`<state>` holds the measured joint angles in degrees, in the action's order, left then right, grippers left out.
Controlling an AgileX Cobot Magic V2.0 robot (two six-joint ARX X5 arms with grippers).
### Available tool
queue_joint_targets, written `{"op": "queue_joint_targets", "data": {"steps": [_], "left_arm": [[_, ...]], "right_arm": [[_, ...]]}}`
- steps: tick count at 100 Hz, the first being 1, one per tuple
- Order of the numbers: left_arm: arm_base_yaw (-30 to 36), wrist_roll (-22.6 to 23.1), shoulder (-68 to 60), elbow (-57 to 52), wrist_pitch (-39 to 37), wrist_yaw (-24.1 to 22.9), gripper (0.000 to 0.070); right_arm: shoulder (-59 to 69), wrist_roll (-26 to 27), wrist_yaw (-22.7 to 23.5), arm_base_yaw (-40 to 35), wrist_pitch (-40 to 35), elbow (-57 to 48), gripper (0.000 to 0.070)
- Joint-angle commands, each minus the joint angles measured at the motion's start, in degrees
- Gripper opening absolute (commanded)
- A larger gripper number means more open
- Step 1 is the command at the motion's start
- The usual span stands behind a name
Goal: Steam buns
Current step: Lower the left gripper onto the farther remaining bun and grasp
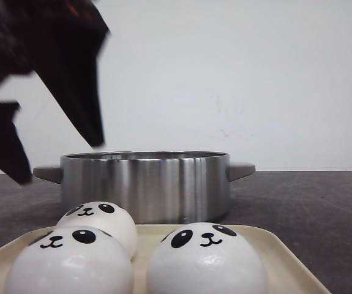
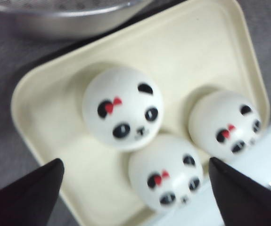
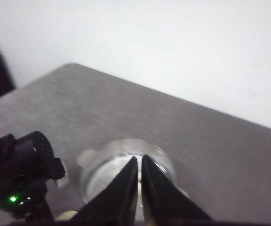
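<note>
In the front view you see three buns on a cream tray at the near edge of the table, two in front and one behind at the left, all with faces turned toward you; these round domes show no long axis. A steel pot with two side handles stands just behind the tray's far rim, with bare table to its right. Your left gripper hangs above the tray, its fingers spread and nothing between them. From the left wrist view you count the same three buns grouped toward one half of the tray, each with a red bow, and bare tray floor beside them; the pot's rim lies just past the tray edge. In the right wrist view your right gripper is pinched nearly closed on nothing, above the pot, with broad bare table around it.
</note>
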<state>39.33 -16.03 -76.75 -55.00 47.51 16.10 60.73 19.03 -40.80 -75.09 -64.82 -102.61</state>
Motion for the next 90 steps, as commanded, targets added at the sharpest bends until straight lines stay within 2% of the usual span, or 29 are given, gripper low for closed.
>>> {"op": "queue_joint_targets", "data": {"steps": [1,20,54,60,69,75,79,90], "left_arm": [[1.07,-1.2,-2.73,-0.33,-1.46,-0.92,0.0595],[1.79,-1.62,-8.63,-0.33,-4.57,-4.35,0.0595],[1.95,-4.37,-14.58,-0.33,-9.01,-5.29,0.0573],[1.95,-4.35,-14.91,-0.33,-9.31,-5.81,0.0484],[1.95,-4.33,-15.1,-0.33,-9.62,-6.54,0.0287],[1.95,-4.15,-15.1,-0.33,-9.64,-6.73,0.0138],[1.95,-4.07,-15.1,-0.33,-9.6,-6.73,0.0003],[1.95,-3.72,-14.97,-0.5,-9.35,-6.69,0.001]], "right_arm": [[0.44,3.61,-0.48,-1.29,-1.53,-0.94,0.0003],[0.17,4.57,-1.53,-1.29,-3.89,-0.94,0.0003],[0.22,4.5,-2.86,-1.29,-4.13,-0.94,0.0002],[0.22,4.52,-2.86,-1.29,-4.48,-0.94,0.0003],[0.22,4.55,-2.91,-1.29,-4.87,-0.94,0.0003],[0.22,4.55,-3.04,-1.29,-4.87,-0.94,0.0002],[0.22,4.55,-3.06,-1.29,-4.87,-0.94,0.0002],[0.22,4.57,-3.21,-1.29,-4.92,-0.94,0.0003]]}}
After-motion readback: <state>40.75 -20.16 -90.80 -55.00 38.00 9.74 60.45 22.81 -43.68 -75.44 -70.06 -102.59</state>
